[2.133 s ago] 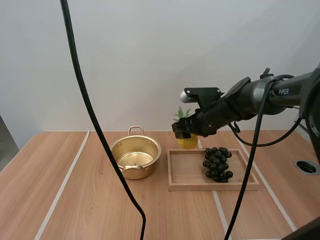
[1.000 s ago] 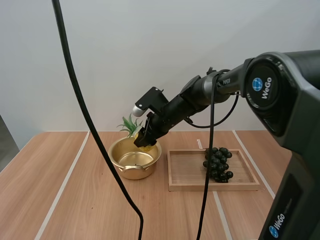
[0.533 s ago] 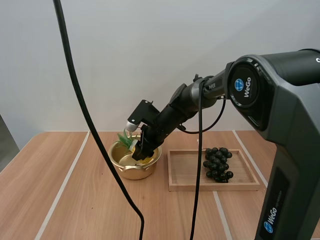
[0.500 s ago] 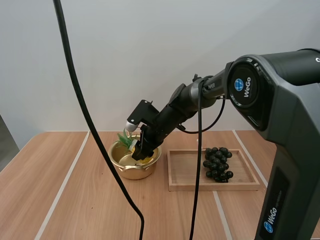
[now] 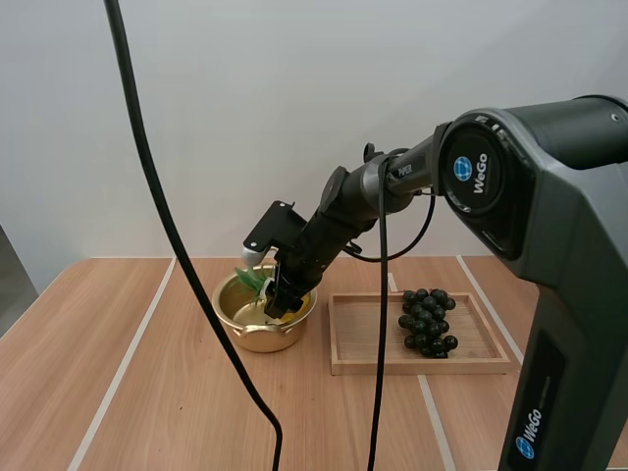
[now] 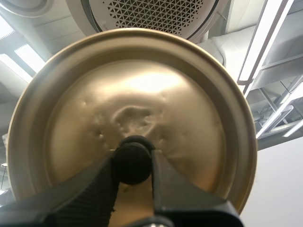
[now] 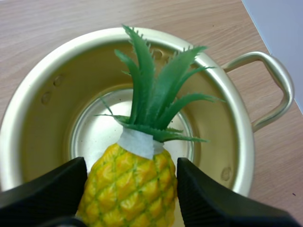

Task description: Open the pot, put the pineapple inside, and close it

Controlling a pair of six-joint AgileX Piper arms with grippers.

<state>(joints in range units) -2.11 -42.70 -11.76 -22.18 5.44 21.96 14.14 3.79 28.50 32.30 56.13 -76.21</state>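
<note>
Pot, gold and lidless, stands left of centre in the high view on the table. The right gripper reaches down into its mouth, clamped on the yellow body of the pineapple. In the right wrist view the fruit sits pinched between the two black fingers. Its green crown points across the pot's shiny floor and its body is low inside the rim. Whether the fruit touches the bottom cannot be told. One looped handle shows at the pot's far side; the near rim is hidden behind the fingers and the fruit. In the high view the gripper covers most of the pineapple, so only some green leaves and a speck of yellow show above the pot's rim. Right of the pot, near it but apart, a wooden tray lies flat with grapes in its right half. The right arm's big casing fills the right edge of that view and is cut off by the frame. The left gripper pinches the black knob of the lid. The lid's round gold top faces the camera, and its edge nearest the fingers is hidden behind them.
</note>
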